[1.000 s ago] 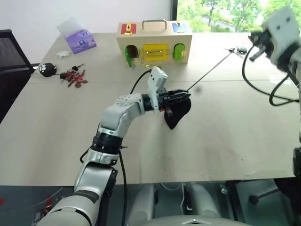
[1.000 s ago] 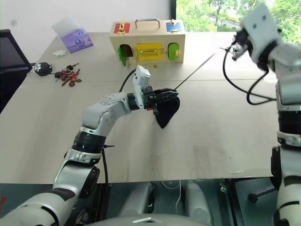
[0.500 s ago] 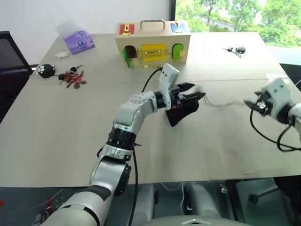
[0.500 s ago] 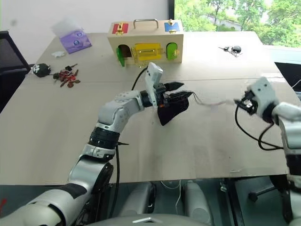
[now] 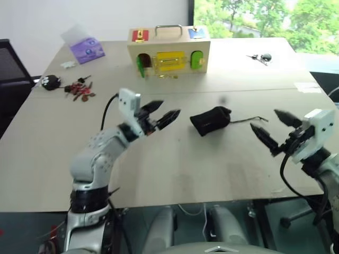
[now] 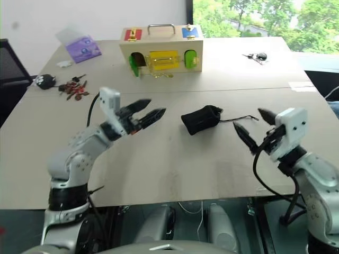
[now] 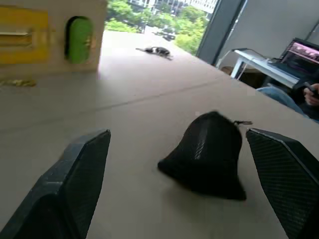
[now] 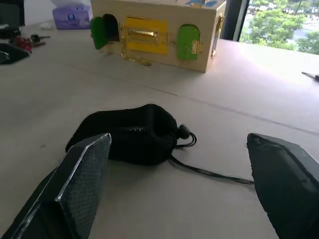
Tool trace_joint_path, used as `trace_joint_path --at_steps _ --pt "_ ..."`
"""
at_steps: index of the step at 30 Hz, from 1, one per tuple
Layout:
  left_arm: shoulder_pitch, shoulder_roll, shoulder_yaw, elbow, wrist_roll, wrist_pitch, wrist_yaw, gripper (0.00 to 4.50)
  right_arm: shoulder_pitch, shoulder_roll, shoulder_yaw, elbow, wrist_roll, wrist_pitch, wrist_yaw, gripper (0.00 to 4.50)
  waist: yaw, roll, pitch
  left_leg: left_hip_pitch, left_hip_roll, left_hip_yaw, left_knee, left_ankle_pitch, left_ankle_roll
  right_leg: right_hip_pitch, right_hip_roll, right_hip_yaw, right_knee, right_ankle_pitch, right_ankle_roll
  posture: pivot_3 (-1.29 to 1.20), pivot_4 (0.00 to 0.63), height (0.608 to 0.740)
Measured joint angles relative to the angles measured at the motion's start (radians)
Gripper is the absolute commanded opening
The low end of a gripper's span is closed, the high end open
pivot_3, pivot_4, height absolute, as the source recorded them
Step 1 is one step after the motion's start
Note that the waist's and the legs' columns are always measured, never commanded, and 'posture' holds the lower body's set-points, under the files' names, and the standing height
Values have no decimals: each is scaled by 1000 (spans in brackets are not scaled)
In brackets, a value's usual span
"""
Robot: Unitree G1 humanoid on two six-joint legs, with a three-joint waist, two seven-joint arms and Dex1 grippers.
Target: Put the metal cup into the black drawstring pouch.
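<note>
Black-fingered, the left tool (image 5: 160,115) hangs over the table (image 5: 175,169) at about nine o'clock from the black drawstring pouch (image 5: 211,120), jaws spread wide and holding nothing. The pouch lies on its side mid-table, cord (image 5: 249,119) trailing toward three o'clock. Beyond the cord's end the right tool (image 5: 270,129) hovers, likewise gaping and empty. A wooden latch box (image 5: 168,51) stands at twelve o'clock.
</note>
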Motion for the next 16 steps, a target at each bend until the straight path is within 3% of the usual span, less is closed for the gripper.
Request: trace_joint_path --at_steps 5,9,16 --pt "236 38 83 -97 -18 -47 -19 4500 225 -28 5 33 -94 -139 48 4441 3 0 0 7 -1 1 -3 0 0 6 -2 0 -1 -1 0 0 150 740" --pt "393 50 134 -177 -31 -75 -24 4500 323 -43 -35 58 -101 -230 115 4441 -1 0 0 9 3 2 -3 0 0 7 1 2 -1 -3 3 0 150 740" --pt "529 45 183 -274 -63 -86 11 4500 327 -48 -60 80 -51 -257 154 4441 2 0 0 10 4 3 -1 0 0 7 1 3 -1 -5 0 0 150 740"
